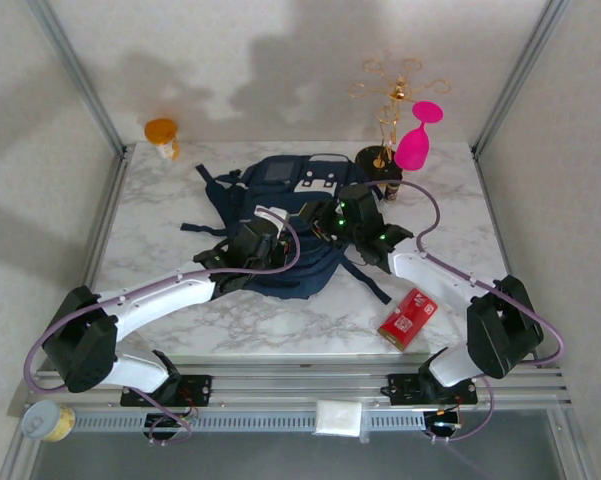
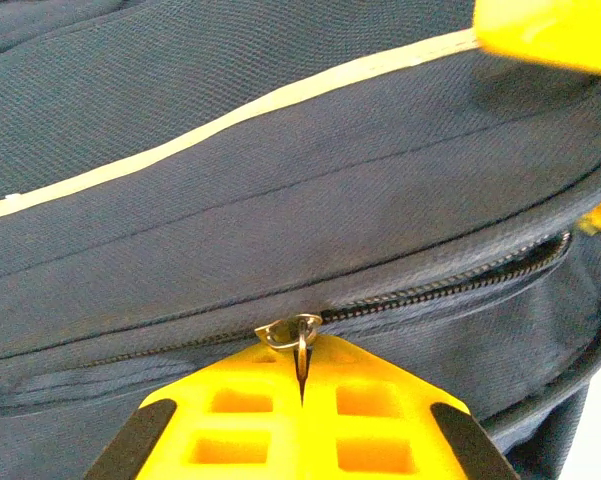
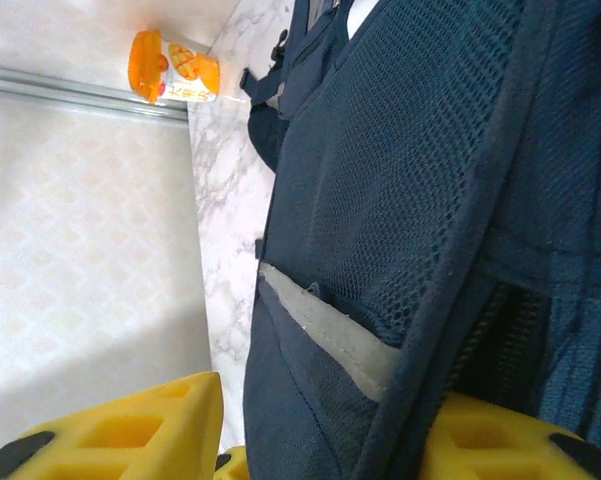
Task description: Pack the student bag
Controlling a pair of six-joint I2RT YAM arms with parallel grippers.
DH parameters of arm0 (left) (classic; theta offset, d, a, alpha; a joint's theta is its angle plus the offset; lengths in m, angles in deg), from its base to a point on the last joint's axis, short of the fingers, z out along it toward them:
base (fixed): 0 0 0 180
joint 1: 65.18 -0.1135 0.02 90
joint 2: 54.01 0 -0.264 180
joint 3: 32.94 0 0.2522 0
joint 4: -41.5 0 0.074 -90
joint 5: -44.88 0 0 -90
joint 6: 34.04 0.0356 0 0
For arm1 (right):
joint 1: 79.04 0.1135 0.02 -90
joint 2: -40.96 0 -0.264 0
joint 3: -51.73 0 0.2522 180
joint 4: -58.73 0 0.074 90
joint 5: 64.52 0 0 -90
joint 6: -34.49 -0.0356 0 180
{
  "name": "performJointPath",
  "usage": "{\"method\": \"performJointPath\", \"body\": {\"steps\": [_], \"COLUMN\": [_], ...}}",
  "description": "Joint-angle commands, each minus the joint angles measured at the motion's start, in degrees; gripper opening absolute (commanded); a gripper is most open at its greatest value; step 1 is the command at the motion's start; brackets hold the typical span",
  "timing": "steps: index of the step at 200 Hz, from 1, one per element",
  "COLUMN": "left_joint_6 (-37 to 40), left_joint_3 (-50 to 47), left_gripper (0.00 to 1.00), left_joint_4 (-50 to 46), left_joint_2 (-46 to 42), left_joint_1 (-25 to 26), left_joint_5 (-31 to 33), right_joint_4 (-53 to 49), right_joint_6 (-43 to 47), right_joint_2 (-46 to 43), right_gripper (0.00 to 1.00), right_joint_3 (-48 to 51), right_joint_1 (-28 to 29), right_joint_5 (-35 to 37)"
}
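Lying mid-table on the white marble table (image 1: 160, 220), the student bag (image 1: 292, 282) has both grippers at its near half. The left gripper (image 2: 302, 365) is clamped tight on the metal zip pull (image 2: 292, 330). The right gripper (image 3: 330, 400) has its jaws apart, straddling the bag's mesh-covered edge. The red can (image 1: 408, 318), near right, bears white lettering too small to read. Pale patterned walls surround the table.

The student bag (image 1: 280, 180) lies mid-table (image 1: 160, 230) under both end effectors. Its zipper pull (image 2: 298, 332) sits between the left end effector's (image 2: 302, 368) fingertips. A cup (image 1: 163, 136) stands far behind the left end effector, a stemmed glass (image 1: 418, 140) behind the right end effector (image 3: 320, 440), and a can (image 1: 408, 318) lies nearer than it.
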Motion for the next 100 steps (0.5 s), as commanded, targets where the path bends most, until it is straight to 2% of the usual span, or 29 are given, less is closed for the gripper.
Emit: {"method": "performJointPath", "body": {"steps": [1, 20, 40, 77, 100], "left_joint_6": [-1.1, -1.5, -2.4, -7.9, -13.0], "left_joint_3": [0.7, 0.8, -0.2, -4.2, -7.1], "left_gripper": [0.00, 0.00, 0.00, 0.00, 0.00], "left_joint_4": [5.1, 3.6, 1.6, -4.1, -9.2], "left_joint_2": [0.1, -0.1, -1.7, -8.7, -15.0], "left_joint_1": [0.5, 0.5, 0.4, 0.4, 0.4], "left_joint_5": [-2.2, 0.5, 4.2, 9.0, 9.9], "right_joint_4": [6.4, 4.9, 4.7, 4.4, 5.5], "right_joint_6": [-3.6, -1.5, 1.1, 6.3, 9.1], "right_joint_2": [1.7, 5.0, 7.7, 11.5, 11.8], "right_gripper": [0.41, 0.27, 0.00, 0.00, 0.00], "right_joint_3": [0.1, -3.6, -6.3, -12.6, -14.0], "right_joint_1": [3.4, 4.1, 4.3, 8.1, 9.3], "right_joint_5": [3.4, 4.3, 2.8, -2.0, -9.3]}}
